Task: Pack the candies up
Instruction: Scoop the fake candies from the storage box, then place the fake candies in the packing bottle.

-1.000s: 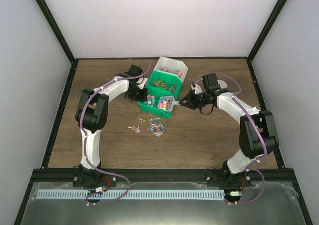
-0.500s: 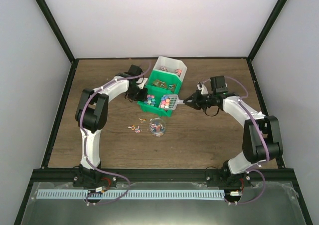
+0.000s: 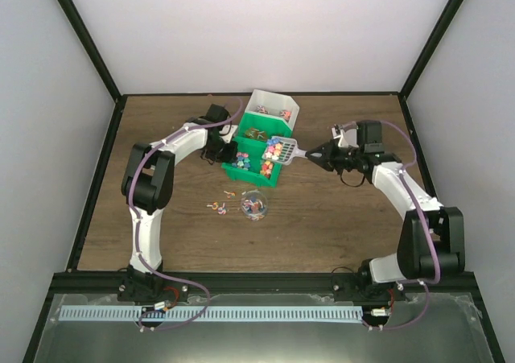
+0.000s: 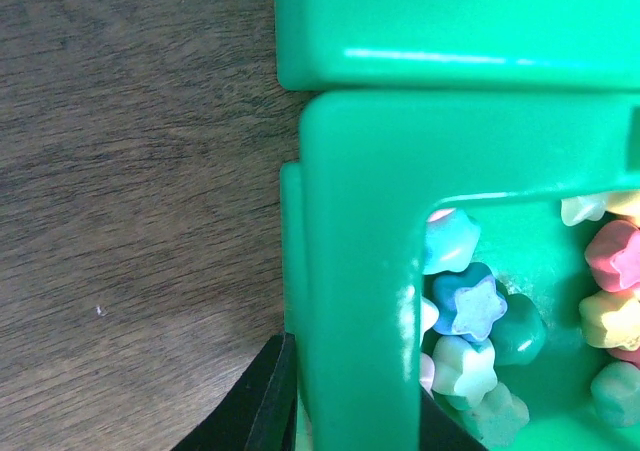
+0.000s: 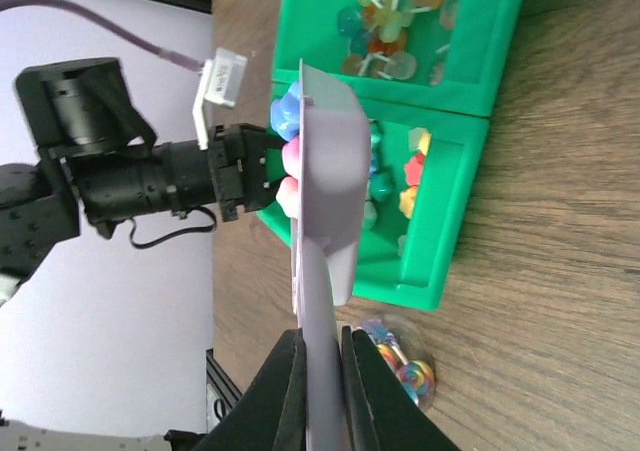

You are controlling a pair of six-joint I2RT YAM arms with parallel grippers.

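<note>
Lying in the green bin [image 4: 350,271], the candies [image 4: 475,306] are pastel stars.

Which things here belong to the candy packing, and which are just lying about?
In use: candies, grey scoop in the right claw, front green bin gripped by the left claw, clear cup (probably the target).
Idle: rear green bin, white bin, loose sweets on the table.
</note>
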